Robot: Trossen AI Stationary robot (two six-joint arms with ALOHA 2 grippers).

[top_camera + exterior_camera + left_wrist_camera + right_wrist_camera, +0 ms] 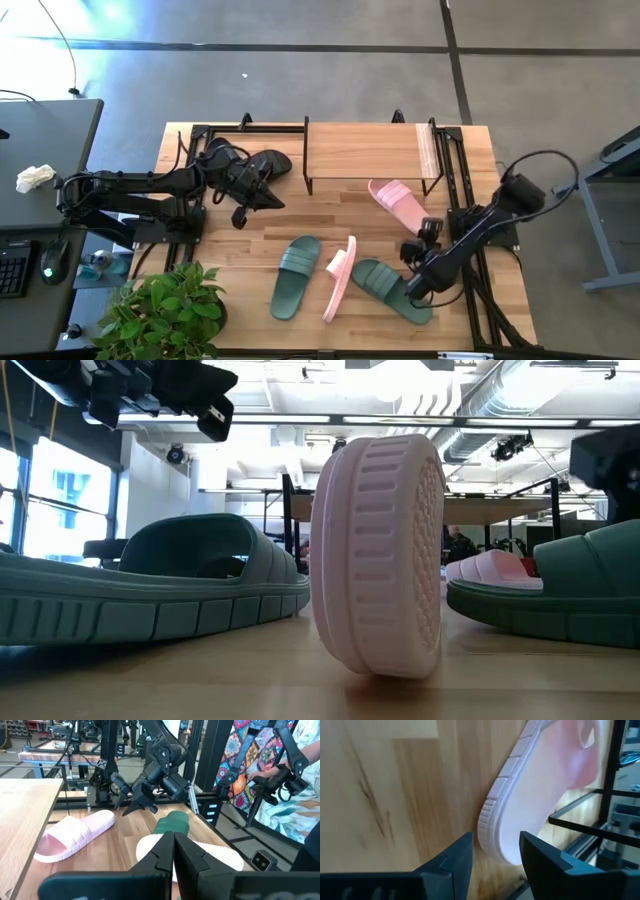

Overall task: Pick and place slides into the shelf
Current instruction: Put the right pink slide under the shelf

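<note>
Seen from above, the wooden tabletop (250, 250) holds a flat pale pink rubber slide (400, 203) just before the plank-topped shelf (365, 150), with the right gripper (430, 235) beside it. Its wrist view shows the fingers apart around that slide's heel, so a shallow bite could let it slip; the left wrist view shows the left gripper (173, 851) pressed together, empty.

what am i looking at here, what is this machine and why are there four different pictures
It is a two-armed robot at a wooden table, filmed by four cameras: one overhead, one at tabletop level, and one on each wrist. On the table lie two dark green rubber slides, a pale pink rubber slide lying flat, a second pink slide standing on its edge, and what look like black slides by the left arm. No slide shows on top of the low wooden shelf with black side frames. The left gripper is shut and empty. The right gripper is open, with the flat pink slide's end just ahead of its fingers.
</note>
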